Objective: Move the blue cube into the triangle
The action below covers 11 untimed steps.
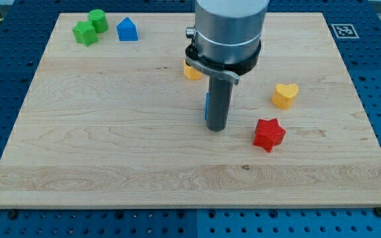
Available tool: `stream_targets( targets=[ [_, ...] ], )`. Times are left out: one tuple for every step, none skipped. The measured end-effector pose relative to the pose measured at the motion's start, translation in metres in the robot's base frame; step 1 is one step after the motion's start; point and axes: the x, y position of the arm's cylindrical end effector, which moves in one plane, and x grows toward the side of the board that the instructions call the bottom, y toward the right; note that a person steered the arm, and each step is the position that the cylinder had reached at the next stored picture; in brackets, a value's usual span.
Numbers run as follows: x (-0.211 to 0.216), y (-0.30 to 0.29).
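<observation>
Blue cube (pixel 206 104) hides almost fully behind my tip (pixel 216 129), just a thin blue sliver at the rod's left side, mid-bench. The end effector is a plain dark rod with no jaws, standing straight up under a fat grey cylinder (pixel 229 30). The bench (pixel 111 132) is pale, grainy wood. Nearby sit a red star block (pixel 269 134), a yellow heart block (pixel 285 95), a half-hidden orange block (pixel 192 71), a blue house-shaped block (pixel 127 30) and two green blocks (pixel 89 27).
</observation>
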Motion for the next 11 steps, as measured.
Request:
stream_targets(
  targets=[
    [-0.015, 0.0],
    [-0.016, 0.006],
    [-0.021, 0.025],
    [-0.032, 0.039],
    [-0.055, 0.027],
    [-0.061, 0.001],
    [-0.056, -0.014],
    [-0.05, -0.029],
    [-0.049, -0.041],
    [-0.049, -0.058],
    [-0.045, -0.083]
  ],
)
